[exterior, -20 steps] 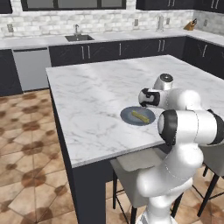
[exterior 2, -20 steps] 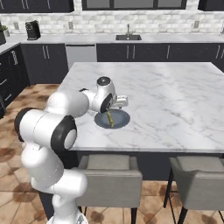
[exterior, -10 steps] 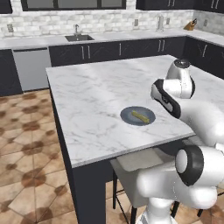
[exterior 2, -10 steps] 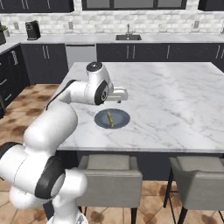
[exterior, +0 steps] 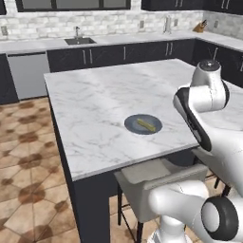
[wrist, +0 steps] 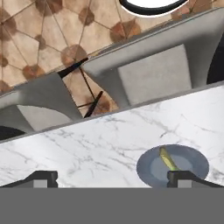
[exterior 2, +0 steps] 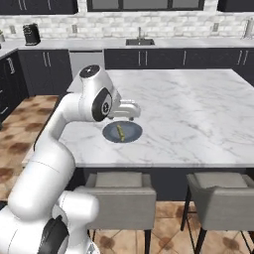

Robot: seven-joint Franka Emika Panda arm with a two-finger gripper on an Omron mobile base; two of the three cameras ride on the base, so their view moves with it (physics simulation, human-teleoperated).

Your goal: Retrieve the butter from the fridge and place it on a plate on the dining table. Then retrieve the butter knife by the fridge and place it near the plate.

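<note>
The two dark fingertips (wrist: 43, 178) stand wide apart at the bottom of the hand view, and nothing sits between them; the gripper (wrist: 111, 179) holds nothing. Just beyond the right fingertip, partly behind it, lies the plate (wrist: 153, 168), flat on the white marble of the dining table (wrist: 87, 144). The butter (wrist: 167, 158) rests on the plate, a slim yellow-olive stick lying at a slant across the dish and apart from both fingers.

Past the table's edge, farther from the fingers, two grey stools (wrist: 155, 76) stand tucked close against it, with the brown tiled floor (wrist: 39, 39) behind them.

From the right base view, the gripper (exterior 2: 130, 112) hangs above the table just over the far rim of the plate (exterior 2: 130, 133), the butter (exterior 2: 120, 131) lying below it. In the left base view, the plate (exterior: 135, 124) sits near the table's (exterior: 95, 95) near edge with the butter (exterior: 146, 125) across its middle.
</note>
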